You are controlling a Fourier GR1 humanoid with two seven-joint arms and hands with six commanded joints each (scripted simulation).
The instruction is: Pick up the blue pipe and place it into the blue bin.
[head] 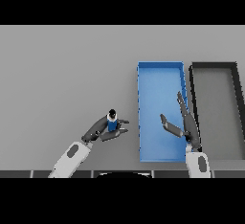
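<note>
A small blue pipe (113, 123) with a dark top stands upright on the grey table, left of the blue bin (161, 70). My left hand (98, 130) is curled round the pipe, thumb and fingers on either side of it. My right hand (187, 124) hovers over the right side of the blue bin, fingers straight and thumb spread, holding nothing.
A dark grey bin (214, 66) stands right beside the blue bin, to its right. The grey table (67, 74) stretches to the left and behind.
</note>
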